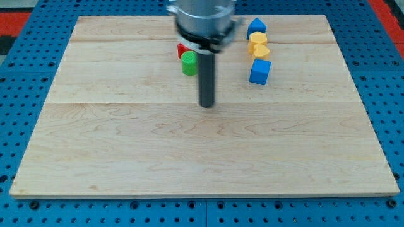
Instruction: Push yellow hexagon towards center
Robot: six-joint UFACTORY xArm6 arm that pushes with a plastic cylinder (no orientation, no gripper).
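A yellow hexagon (257, 39) sits near the view's top, right of centre, between a blue block (256, 26) above it and a yellow heart-shaped block (260, 51) just below it. A blue cube (260, 72) lies below the heart. My tip (207, 104) is moving low over the board near the centre, well to the lower left of the yellow hexagon and apart from all blocks. A green cylinder (189, 64) stands just up and left of the rod, with a red block (182, 50) behind it, partly hidden by the arm.
The wooden board (126, 157) lies on a blue perforated table. The arm's grey body (202, 19) hangs over the board's top middle and hides part of it.
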